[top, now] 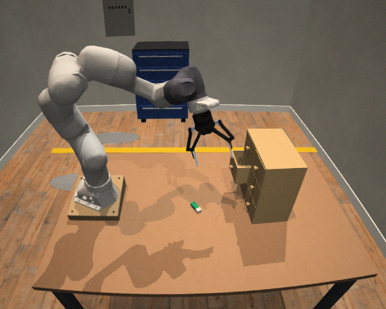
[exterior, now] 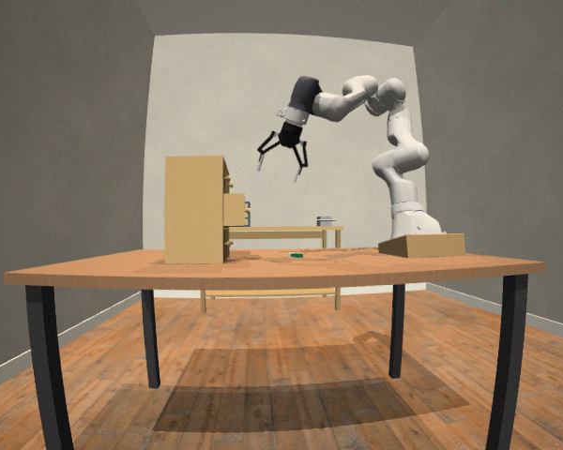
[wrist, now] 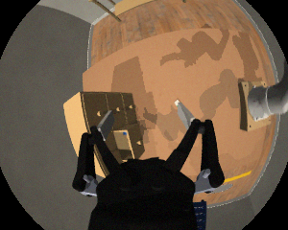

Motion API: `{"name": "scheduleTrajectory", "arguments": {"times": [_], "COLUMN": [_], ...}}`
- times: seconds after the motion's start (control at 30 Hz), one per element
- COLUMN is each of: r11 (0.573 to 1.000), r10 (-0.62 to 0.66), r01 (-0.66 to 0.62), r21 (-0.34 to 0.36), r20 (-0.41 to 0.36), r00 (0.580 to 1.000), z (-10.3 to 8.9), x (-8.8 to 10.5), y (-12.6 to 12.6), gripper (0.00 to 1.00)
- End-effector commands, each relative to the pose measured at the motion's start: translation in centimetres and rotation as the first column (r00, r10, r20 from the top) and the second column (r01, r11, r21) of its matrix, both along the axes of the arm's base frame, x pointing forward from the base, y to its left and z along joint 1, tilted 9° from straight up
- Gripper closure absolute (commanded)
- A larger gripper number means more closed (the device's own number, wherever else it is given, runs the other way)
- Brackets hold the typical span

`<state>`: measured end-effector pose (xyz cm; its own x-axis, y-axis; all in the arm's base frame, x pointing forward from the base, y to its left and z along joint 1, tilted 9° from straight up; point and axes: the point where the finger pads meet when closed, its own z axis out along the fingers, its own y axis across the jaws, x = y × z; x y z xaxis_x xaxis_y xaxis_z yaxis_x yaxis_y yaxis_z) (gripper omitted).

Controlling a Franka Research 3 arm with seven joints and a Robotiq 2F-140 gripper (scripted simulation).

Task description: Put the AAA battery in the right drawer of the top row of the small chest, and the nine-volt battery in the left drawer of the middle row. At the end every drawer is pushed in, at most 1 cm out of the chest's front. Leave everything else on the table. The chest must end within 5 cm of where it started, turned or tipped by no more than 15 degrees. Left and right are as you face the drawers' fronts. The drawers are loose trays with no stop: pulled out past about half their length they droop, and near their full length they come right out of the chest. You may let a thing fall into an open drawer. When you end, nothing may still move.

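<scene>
The small chest (top: 279, 192) (exterior: 194, 208) (wrist: 73, 112) stands upright, fronts towards the arm. The left drawer of the middle row (top: 243, 174) (exterior: 234, 209) (wrist: 121, 143) is pulled out and looks level. A small blue thing (wrist: 125, 134) shows inside it in the wrist view; it may be the nine-volt battery, but is too small to tell. The other drawers look pushed in. The AAA battery is not visible. My gripper (top: 214, 161) (exterior: 277, 176) (wrist: 144, 112) is wide open and empty, in front of the chest and higher than the open drawer.
A green and white block (top: 195, 206) (exterior: 297, 255) lies on the table (top: 306, 252) (exterior: 127, 278) between arm base and chest. In the wrist view a finger hides most of it. One finger overlaps the open drawer's front in the top view; the gap is unclear.
</scene>
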<state>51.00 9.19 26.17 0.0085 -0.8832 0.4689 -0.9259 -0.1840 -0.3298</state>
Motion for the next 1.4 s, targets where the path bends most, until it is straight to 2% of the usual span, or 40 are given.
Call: {"name": "scheduleTrajectory", "arguments": {"times": [0.0,0.2,0.23,1.03,1.1,1.27,1.3,1.37], "r11": [1.0,1.0,0.983,0.983,0.895,0.889,0.82,0.82], "r10": [-0.023,-0.023,-0.161,-0.161,-0.402,-0.413,-0.521,-0.521], "r01": [0.023,0.023,0.158,0.158,0.386,0.397,0.496,0.496], "r21": [0.009,0.009,0.089,0.089,0.222,0.228,0.285,0.285], "r20": [0.007,0.007,0.026,0.026,0.028,0.027,0.013,0.013], "r00": [1.0,1.0,0.987,0.987,0.915,0.91,0.853,0.853], "z": [-0.1,-0.1,-0.3,-0.3,-0.8,-0.8,-1.0,-1.0], "x": [0.0,0.0,-0.6,-0.6,-1.6,-1.6,-2.1,-2.1], "y": [0.0,0.0,0.5,0.5,1.7,1.7,2.4,2.4], "gripper": [0.0,0.0,0.0,0.0,0.0,0.0,0.0,0.0]}}
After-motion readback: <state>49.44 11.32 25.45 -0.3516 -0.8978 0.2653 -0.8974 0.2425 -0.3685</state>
